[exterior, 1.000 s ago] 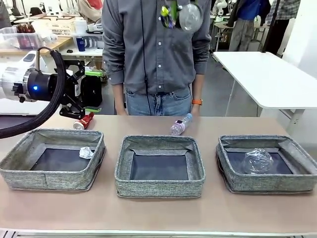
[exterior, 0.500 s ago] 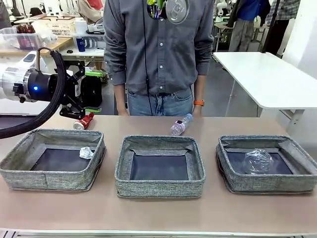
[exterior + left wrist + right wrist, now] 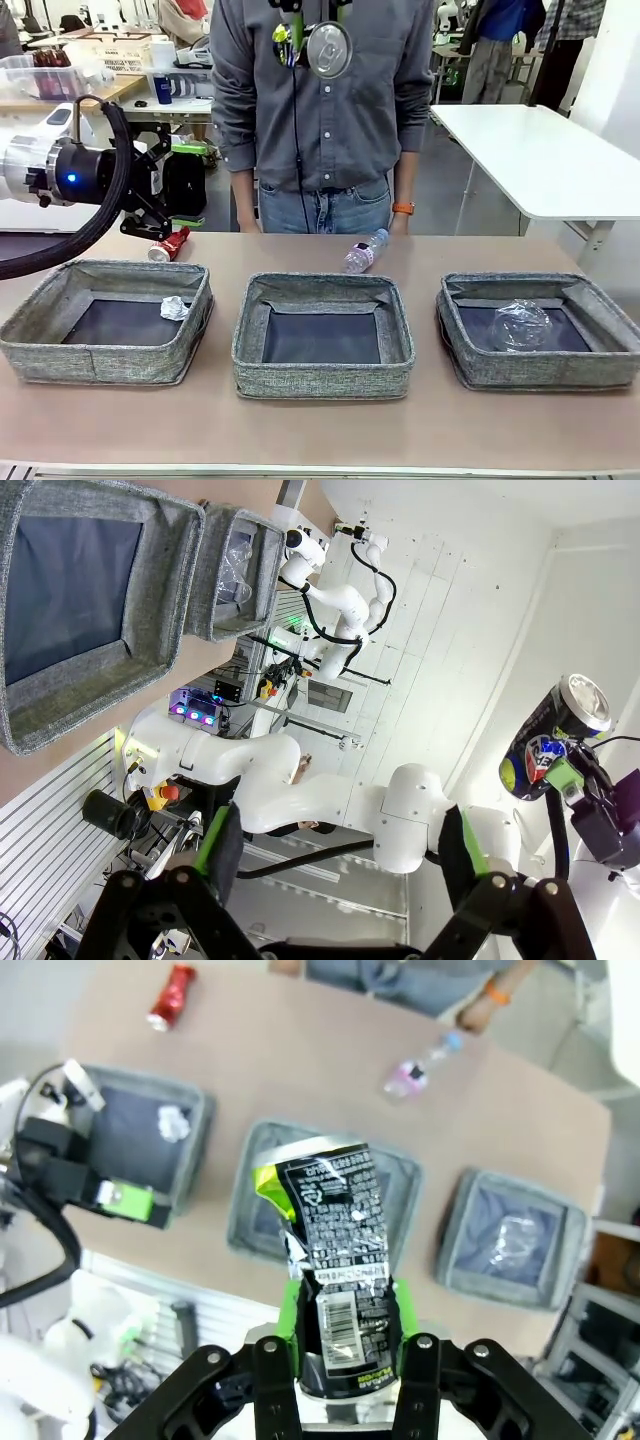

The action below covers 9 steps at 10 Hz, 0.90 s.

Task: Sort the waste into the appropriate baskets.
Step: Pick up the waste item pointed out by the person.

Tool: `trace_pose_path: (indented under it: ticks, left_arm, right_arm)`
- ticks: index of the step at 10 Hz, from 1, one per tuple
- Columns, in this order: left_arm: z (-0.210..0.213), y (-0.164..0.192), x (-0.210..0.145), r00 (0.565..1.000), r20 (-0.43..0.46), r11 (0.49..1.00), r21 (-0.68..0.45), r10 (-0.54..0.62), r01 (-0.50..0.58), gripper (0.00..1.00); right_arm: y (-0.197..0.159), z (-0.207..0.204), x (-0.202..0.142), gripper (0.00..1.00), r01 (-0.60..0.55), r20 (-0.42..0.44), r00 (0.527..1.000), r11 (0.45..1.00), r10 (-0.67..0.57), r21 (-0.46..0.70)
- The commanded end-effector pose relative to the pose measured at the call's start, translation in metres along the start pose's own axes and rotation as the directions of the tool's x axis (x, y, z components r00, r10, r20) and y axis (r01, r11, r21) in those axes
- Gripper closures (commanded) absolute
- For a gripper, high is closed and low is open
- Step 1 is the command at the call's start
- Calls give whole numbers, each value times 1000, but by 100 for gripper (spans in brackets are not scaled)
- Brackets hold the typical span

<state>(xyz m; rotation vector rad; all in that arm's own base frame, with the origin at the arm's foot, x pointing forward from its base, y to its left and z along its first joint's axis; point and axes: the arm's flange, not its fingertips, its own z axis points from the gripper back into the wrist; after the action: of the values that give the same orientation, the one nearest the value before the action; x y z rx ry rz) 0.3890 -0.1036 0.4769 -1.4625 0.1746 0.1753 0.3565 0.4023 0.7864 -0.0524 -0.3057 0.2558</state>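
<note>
High above the table, in front of the person's chest, my right gripper (image 3: 308, 40) is shut on a crushed dark multicoloured can (image 3: 330, 50); its wrist view looks down past that can (image 3: 335, 1230) onto the middle basket (image 3: 245, 1225). Three grey baskets stand in a row: left (image 3: 100, 362), middle (image 3: 322, 380), right (image 3: 540, 370). A white paper ball (image 3: 174, 307) lies in the left one, a clear plastic cup (image 3: 520, 325) in the right one. On the table's far side lie a crushed red can (image 3: 170, 244) and a pink-labelled bottle (image 3: 364, 251). My left gripper (image 3: 165, 190) hovers open, empty, high above the left basket.
A person (image 3: 320, 110) stands at the table's far edge behind the middle basket, arms down. A white table (image 3: 540, 150) stands at the back right. Bare tabletop runs along the near edge in front of the baskets.
My right gripper has carried the dark can leftward across the top of the front view. The left arm and the litter on the table have stayed put.
</note>
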Motion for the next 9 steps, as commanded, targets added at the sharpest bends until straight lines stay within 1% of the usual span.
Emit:
trace_pose_path:
  ticks: [1, 9]
  left_arm:
    - [1, -1, -2, 1000, 2, 1000, 6, 2, -2, 0]
    - [1, -1, -2, 1000, 2, 1000, 6, 2, -2, 0]
  right_arm:
    - [-8, 15, -5, 60, 8, 12, 1000, 1000, -8, -8]
    - [-8, 15, -5, 60, 8, 12, 1000, 1000, -8, -8]
